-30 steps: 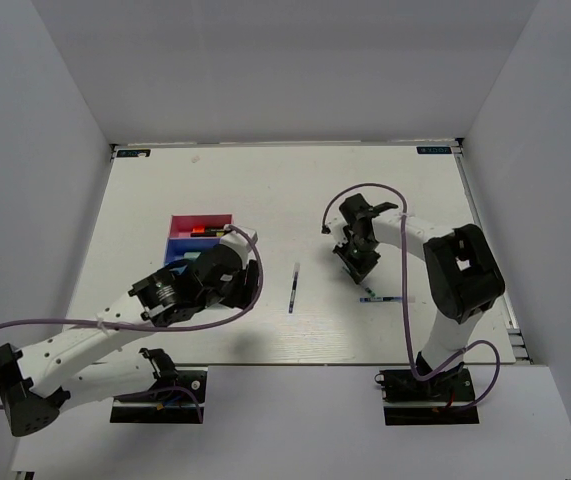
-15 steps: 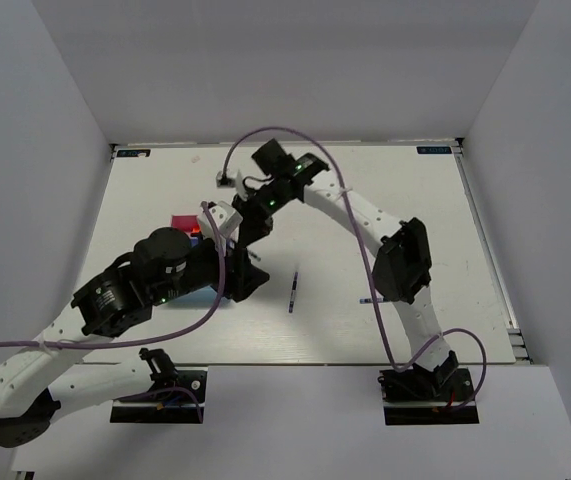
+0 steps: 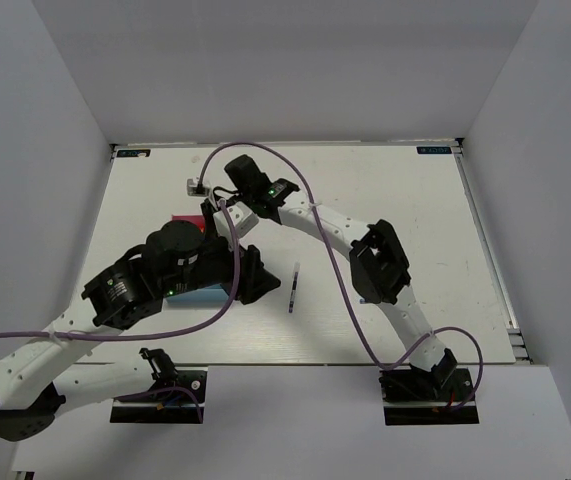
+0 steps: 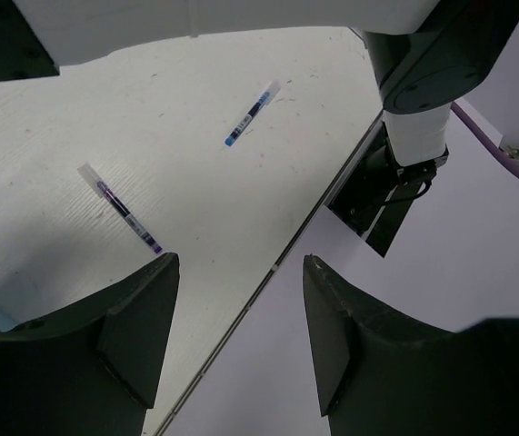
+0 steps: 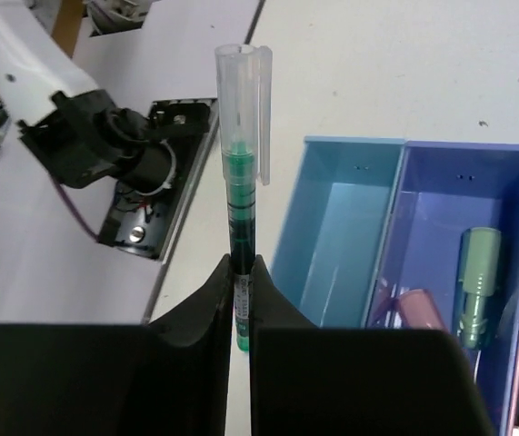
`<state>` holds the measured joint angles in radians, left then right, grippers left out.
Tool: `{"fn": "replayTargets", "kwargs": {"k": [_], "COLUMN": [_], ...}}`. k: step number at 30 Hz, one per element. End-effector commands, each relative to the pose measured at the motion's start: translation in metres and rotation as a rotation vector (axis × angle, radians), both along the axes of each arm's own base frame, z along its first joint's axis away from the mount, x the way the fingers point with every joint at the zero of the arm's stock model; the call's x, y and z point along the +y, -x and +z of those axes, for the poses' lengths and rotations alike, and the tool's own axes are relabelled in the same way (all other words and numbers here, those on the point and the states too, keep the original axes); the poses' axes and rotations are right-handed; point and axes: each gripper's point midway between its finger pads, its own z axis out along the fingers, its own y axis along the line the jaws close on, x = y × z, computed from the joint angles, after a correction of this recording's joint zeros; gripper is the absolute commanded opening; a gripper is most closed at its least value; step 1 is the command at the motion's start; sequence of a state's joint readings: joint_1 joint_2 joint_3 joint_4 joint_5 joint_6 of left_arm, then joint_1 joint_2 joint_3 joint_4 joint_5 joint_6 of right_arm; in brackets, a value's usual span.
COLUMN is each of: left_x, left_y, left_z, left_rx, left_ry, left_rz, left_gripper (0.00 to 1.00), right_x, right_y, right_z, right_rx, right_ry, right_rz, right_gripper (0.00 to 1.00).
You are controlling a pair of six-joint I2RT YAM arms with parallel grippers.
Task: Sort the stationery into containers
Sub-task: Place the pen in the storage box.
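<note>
While the right arm (image 3: 315, 222) stretches far across the table (image 3: 415, 200), elbow bent mid-table and wrist turned down, I see the right pincer (image 3: 223, 208) hang close to the magenta tray (image 3: 180, 220), crossing just over the left arm (image 3: 155, 280). That overlap worries me, since a move by either arm could snag the other's cable. Through the left wrist camera, the left pincer (image 4: 236, 336) stands parted and empty, raised and tilted, with two pens (image 4: 121, 207) lying on the table well beyond its fingertips. Through the right wrist camera, the right pincer is clamped on the very end of a green pen (image 5: 239, 182), which juts straight out past the fingertips. The light blue tray (image 5: 332, 245) sits just right of the pen, and the dark blue tray (image 5: 459, 209), holding a pastel green highlighter (image 5: 479, 282), is further right. Held by so little, the pen could pivot or slip. Released here, I judge it would land outside the rim.
</note>
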<state>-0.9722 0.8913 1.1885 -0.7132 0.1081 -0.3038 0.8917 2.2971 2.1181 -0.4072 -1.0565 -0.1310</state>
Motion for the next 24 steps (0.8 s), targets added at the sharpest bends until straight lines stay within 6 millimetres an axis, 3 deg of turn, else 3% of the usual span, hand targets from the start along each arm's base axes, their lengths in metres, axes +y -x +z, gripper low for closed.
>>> {"fn": "replayTargets", "kwargs": {"k": [1, 2, 6, 10, 11, 12, 13, 16, 17, 21, 22, 24], "left_x": [-0.001, -0.001, 0.003, 0.004, 0.005, 0.006, 0.006, 0.007, 0.006, 0.007, 0.007, 0.006], "left_y": [0.006, 0.006, 0.006, 0.006, 0.006, 0.006, 0.005, 0.005, 0.005, 0.008, 0.008, 0.008], "left_z": [0.014, 0.011, 0.005, -0.003, -0.003, -0.006, -0.006, -0.012, -0.014, -0.017, -0.017, -0.021], "left_rx": [-0.025, -0.019, -0.016, -0.01, -0.012, -0.006, -0.006, 0.009, 0.017, 0.025, 0.026, 0.037], "left_ry": [0.038, 0.034, 0.027, 0.02, 0.02, 0.014, 0.013, -0.007, -0.01, -0.019, -0.02, -0.038], "left_rz": [-0.03, -0.027, -0.016, -0.013, -0.01, -0.005, -0.003, 0.007, 0.003, -0.005, -0.005, -0.01], "left_gripper": [0.67, 0.67, 0.67, 0.68, 0.68, 0.68, 0.68, 0.67, 0.65, 0.47, 0.27, 0.12], "right_x": [0.019, 0.024, 0.024, 0.02, 0.018, 0.018, 0.017, 0.015, 0.017, 0.013, 0.008, 0.0], "right_y": [-0.008, -0.013, -0.008, -0.003, -0.001, 0.0, 0.001, 0.001, 0.0, -0.015, -0.024, -0.036], "right_z": [-0.018, -0.029, -0.055, -0.062, -0.061, -0.062, -0.062, -0.053, -0.04, -0.011, -0.001, 0.003], "right_rx": [-0.112, -0.221, -0.322, -0.337, -0.334, -0.337, -0.339, -0.338, -0.316, -0.298, -0.322, -0.285], "right_ry": [-0.058, -0.064, -0.014, 0.017, 0.024, 0.029, 0.031, 0.041, 0.034, 0.026, 0.032, 0.082], "right_rz": [0.013, 0.009, 0.032, 0.037, 0.037, 0.036, 0.036, 0.015, -0.013, -0.102, -0.152, -0.244], "right_gripper": [0.0, 0.0, 0.0, 0.0, 0.06, 0.33, 0.4, 0.46, 0.46, 0.46, 0.41, 0.25]}}
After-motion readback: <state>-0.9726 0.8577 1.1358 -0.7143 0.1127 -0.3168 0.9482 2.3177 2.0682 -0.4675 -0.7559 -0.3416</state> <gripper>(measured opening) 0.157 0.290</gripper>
